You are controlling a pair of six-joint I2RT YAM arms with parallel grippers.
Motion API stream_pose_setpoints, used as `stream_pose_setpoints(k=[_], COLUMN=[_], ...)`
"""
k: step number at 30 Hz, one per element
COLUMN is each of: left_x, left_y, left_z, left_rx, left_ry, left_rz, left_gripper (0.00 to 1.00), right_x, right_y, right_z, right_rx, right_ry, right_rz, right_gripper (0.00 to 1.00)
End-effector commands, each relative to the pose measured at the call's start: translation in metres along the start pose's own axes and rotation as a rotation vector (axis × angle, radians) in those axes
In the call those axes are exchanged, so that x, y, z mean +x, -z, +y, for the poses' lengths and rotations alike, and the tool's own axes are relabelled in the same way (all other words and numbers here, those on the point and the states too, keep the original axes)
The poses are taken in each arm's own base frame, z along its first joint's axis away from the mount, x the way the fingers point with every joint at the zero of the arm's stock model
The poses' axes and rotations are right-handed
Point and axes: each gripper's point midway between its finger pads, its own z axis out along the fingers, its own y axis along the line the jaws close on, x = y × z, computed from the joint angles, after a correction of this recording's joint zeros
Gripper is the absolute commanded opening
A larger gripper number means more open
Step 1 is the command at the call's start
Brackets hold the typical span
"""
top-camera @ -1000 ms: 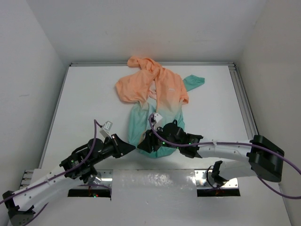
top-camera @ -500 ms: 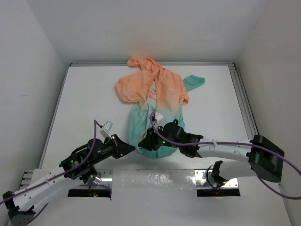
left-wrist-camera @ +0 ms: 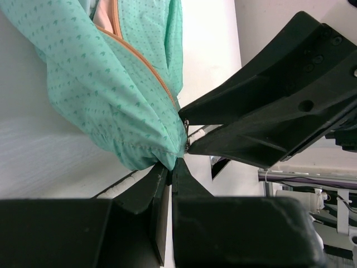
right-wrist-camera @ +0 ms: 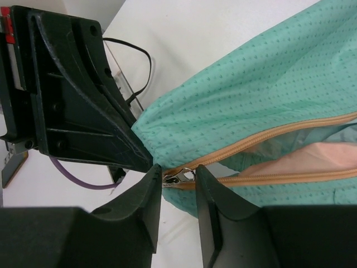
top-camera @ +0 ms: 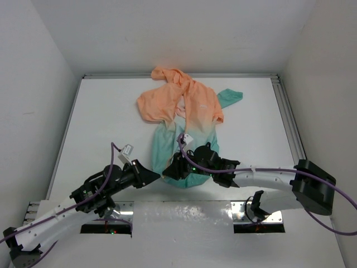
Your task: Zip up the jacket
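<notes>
A: Which step is the rig on?

B: Judged as the start of the zip run, slider not yet drawn. The left gripper (left-wrist-camera: 170, 167) is pinched tight on the bottom hem (left-wrist-camera: 139, 159) of the jacket (top-camera: 187, 111), right at the foot of the zipper, as an anchor.

A: And the right gripper (right-wrist-camera: 178, 176)?

B: Its 2 fingers stand either side of the slider (right-wrist-camera: 178, 177), very near it. Whether they press on it or only bracket it cannot be told from the wrist view.

A: What does the next move call for?

B: Likely a firm clamp on the slider, then a straight pull away from the left gripper along the orange zipper tape (right-wrist-camera: 268, 139), with the hem held taut so the thin cloth does not bunch or snag.

A: Where is the jacket, and how does it look?

B: It lies mid-table (top-camera: 106, 111), with the teal hem near the arms and the peach hood toward the far edge. The front gapes open above the slider, showing pale lining. The upper half is rumpled, with 1 teal cuff out to the right.
</notes>
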Motion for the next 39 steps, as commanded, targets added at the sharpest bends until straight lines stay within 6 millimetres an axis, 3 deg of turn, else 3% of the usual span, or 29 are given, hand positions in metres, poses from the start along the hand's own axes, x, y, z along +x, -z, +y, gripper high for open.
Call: stream_pose_setpoints(k=[1, 6, 14, 25, 39], left_x=[-0.009, -0.010, -0.010, -0.004, 0.001], left_y=[0.003, 0.003, 0.003, 0.004, 0.013], left_z=[-0.021, -0.021, -0.020, -0.014, -0.002], left_rx=[0.077, 0.077, 0.069, 0.055, 0.007], left_ry=[-0.004, -0.003, -0.006, 0.004, -0.004], left_rz=[-0.031, -0.035, -0.034, -0.013, 0.007], left_gripper=[0.00, 0.00, 0.00, 0.00, 0.00], right_x=[-0.011, -0.009, -0.011, -0.023, -0.069], right_y=[-0.002, -0.001, 0.003, 0.008, 0.011], right_z=[0.017, 0.015, 0.013, 0.007, -0.050], right_rx=[-0.075, -0.075, -0.069, -0.035, 0.309], right_ry=[-0.005, -0.015, -0.026, -0.016, 0.074], right_rz=[-0.040, -0.045, -0.068, -0.148, -0.332], right_gripper=[0.29, 0.22, 0.01, 0.00, 0.00])
